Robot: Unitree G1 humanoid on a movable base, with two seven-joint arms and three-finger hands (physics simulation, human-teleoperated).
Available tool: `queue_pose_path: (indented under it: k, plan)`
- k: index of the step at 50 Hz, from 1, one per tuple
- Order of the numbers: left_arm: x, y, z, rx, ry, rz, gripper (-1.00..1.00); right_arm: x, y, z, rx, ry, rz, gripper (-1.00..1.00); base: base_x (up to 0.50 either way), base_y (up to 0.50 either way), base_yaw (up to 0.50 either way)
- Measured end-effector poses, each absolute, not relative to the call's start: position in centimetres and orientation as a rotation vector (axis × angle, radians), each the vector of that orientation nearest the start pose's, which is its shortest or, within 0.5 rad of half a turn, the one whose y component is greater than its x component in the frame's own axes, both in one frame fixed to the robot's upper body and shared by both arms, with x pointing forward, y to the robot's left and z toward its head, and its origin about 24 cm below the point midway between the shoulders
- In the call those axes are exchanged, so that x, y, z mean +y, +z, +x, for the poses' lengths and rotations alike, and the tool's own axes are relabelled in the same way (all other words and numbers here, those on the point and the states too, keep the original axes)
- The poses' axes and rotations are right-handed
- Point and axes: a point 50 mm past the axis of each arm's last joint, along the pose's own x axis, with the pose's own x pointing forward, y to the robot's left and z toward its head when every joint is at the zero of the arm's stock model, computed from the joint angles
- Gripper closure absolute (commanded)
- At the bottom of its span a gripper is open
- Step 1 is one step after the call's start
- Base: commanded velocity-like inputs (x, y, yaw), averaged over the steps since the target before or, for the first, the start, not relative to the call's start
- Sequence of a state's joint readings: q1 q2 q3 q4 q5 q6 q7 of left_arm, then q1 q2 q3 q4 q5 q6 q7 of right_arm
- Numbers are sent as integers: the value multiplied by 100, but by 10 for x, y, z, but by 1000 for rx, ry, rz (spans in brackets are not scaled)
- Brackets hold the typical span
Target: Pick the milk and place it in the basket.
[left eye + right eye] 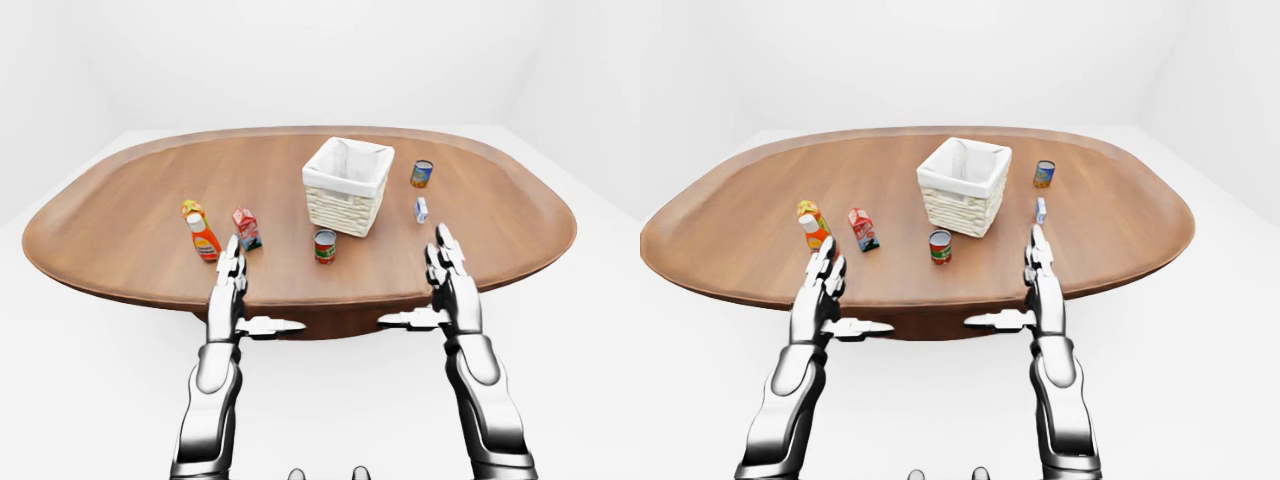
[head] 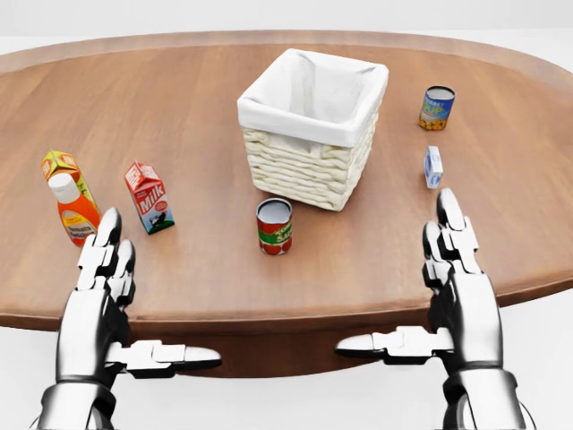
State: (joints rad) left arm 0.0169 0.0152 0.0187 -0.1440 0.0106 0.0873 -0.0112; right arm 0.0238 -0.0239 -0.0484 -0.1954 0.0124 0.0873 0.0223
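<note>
Standing untouched left of basket (image 2: 309,134), milk (image 2: 149,197) isn't picked yet; left hand (image 2: 98,296) & right hand (image 2: 452,287) both spread open, empty; grasp + drop remain.

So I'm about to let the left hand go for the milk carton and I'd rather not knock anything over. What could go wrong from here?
Two risks stand out. The milk carton stands upright close to the orange bottle and a small orange carton, so the open left hand could topple a neighbour while reaching. The red can sits just below the basket in the head view, so a low carry might clip it.
</note>
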Motion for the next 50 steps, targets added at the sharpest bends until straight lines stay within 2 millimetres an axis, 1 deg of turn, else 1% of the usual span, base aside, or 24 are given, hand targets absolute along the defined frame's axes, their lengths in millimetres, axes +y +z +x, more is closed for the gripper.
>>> queue_pose_path:
  k: [4, 7, 12, 17, 23, 29, 50]
  plan:
    - [163, 94, 246, -174, 37, 53, -100, -178, 113, 239, -258, -56, -22, -100, 0, 0, 0]
    - [167, 111, 242, -248, 48, 70, -100, -184, 134, 232, -350, -72, -30, -100, 0, 0, 0]
    - [166, 129, 234, -323, 50, 121, -100, -190, 158, 220, -458, -87, -48, -100, 0, 0, 0]
    - [163, 142, 228, -385, 31, 149, -100, -193, 174, 211, -535, -93, -67, -100, 0, 0, 0]
    - [161, 156, 221, -448, 16, 165, -100, -194, 188, 201, -604, -96, -90, -100, 0, 0, 0]
    - [158, 163, 218, -481, -1, 171, -100, -194, 197, 194, -652, -95, -102, -100, 0, 0, 0]
    - [148, 184, 208, -586, -53, 191, -100, -192, 216, 178, -759, -74, -114, -100, 0, 0, 0]
